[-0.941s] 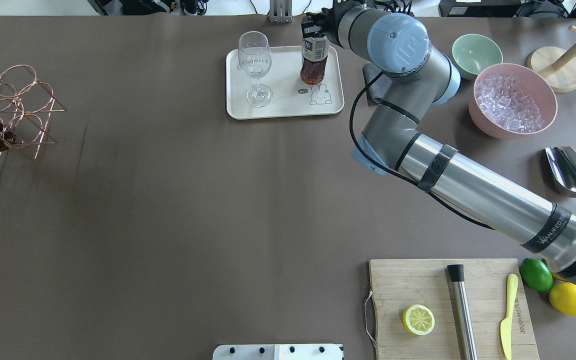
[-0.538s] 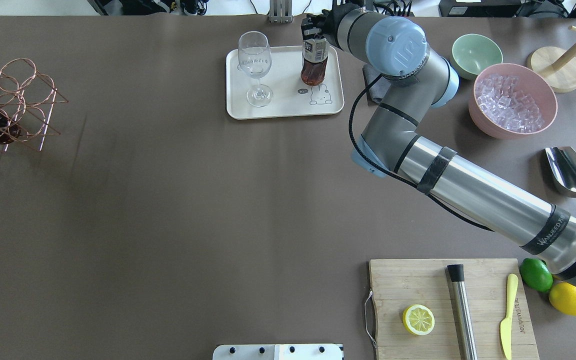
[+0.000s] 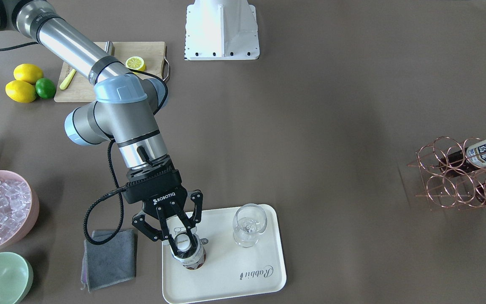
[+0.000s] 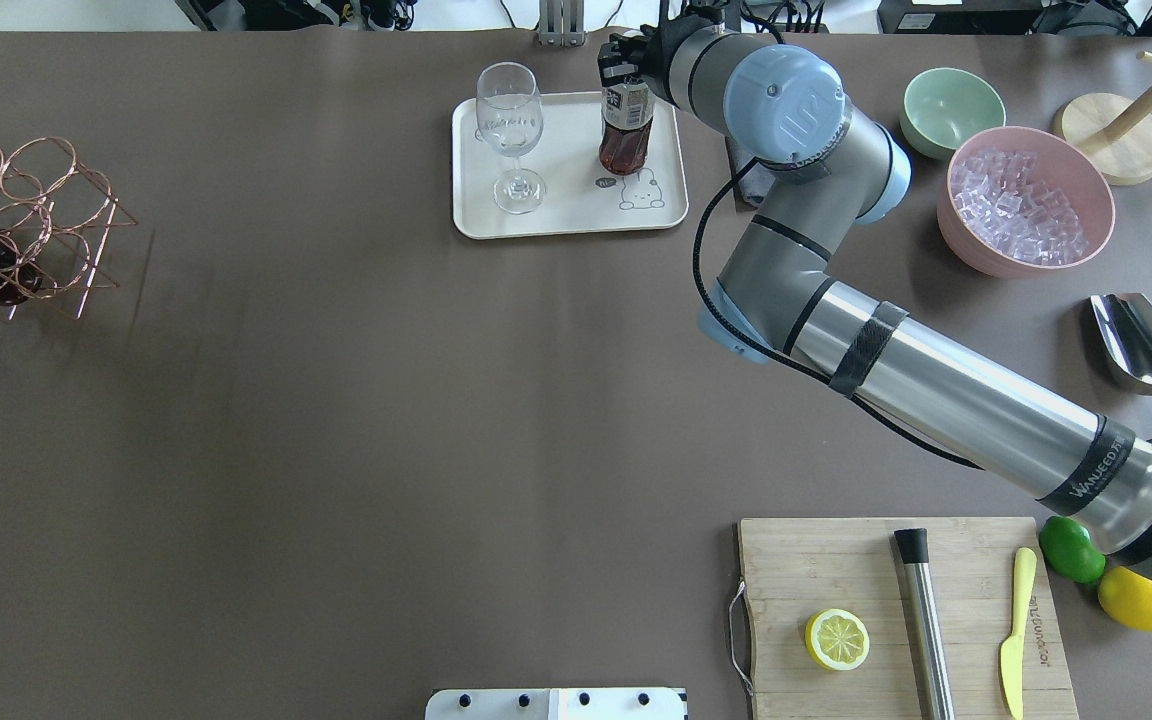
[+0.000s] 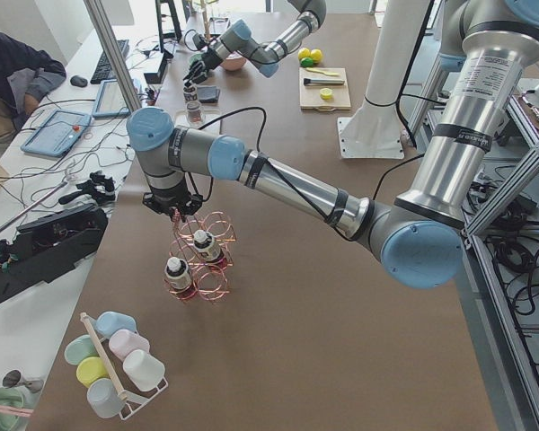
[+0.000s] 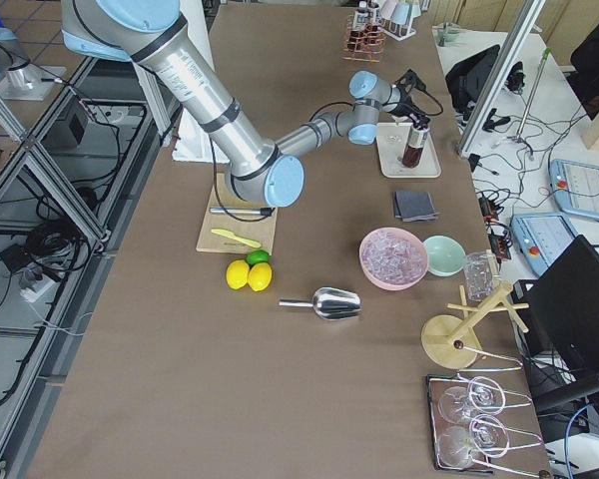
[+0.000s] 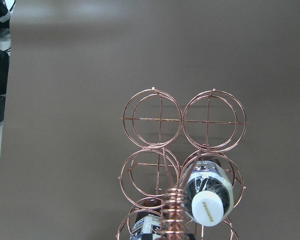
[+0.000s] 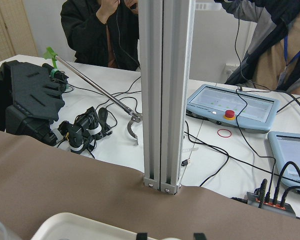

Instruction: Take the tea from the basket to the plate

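We haven't let go yet: right gripper (image 3: 174, 231) still closed on the tea (image 3: 188, 252), standing on the plate (image 3: 226, 291) beside the glass (image 3: 249, 225); delivery looks almost done.

Rose-gold basket (image 3: 458, 177), cream plate (image 3: 247, 278), reddish-brown tea (image 4: 624, 140).

Even, diffuse overhead light fell on the matte brown table (image 4: 336, 450), leaving only soft shadows. The brushed-metal right arm (image 4: 946, 390) carried bright highlights. All 6 views were sharp; the rose-gold wire basket (image 4: 26, 225) cast a faint streaked shadow.
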Robot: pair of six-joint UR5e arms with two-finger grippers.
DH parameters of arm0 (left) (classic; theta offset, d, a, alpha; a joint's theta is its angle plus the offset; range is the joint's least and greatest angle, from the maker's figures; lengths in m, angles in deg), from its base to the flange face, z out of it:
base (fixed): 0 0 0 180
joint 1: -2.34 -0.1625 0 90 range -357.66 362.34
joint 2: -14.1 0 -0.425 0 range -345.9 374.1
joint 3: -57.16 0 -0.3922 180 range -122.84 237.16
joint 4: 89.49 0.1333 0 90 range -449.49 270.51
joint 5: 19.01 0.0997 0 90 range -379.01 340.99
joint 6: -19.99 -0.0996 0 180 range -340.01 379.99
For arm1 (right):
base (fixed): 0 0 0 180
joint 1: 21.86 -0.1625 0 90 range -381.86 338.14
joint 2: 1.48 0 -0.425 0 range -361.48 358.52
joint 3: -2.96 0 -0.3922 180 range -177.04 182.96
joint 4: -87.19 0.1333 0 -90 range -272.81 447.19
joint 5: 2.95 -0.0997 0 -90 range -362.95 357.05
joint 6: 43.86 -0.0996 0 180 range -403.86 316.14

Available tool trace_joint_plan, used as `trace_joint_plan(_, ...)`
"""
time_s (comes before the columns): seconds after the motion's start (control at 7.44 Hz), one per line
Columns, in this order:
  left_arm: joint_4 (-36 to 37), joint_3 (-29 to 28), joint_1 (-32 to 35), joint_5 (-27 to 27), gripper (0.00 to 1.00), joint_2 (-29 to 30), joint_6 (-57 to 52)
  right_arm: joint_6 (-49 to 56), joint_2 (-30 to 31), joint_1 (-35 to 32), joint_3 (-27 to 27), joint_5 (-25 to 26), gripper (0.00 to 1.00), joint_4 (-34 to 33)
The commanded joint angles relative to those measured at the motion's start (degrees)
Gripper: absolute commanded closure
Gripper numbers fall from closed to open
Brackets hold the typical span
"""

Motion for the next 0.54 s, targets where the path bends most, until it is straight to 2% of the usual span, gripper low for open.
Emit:
trace_joint_plan(0.0,-1.56,-1.4,-0.22,-0.36,1.0,-0.14,0.0,0.0,0.14,0.27,0.0,1.01,0.3,0.29)
trace_joint_plan(0.13,-2.35,-2.02,-0.31,-0.36,1.0,-0.14,0.0,0.0,0.23,0.27,0.0,1.36,0.0,0.29)
trace_joint_plan(0.4,-4.03,-2.9,-0.4,-0.36,1.0,-0.93,0.0,-0.17,-0.12,0.18,-0.17,1.45,0.0,0.38)
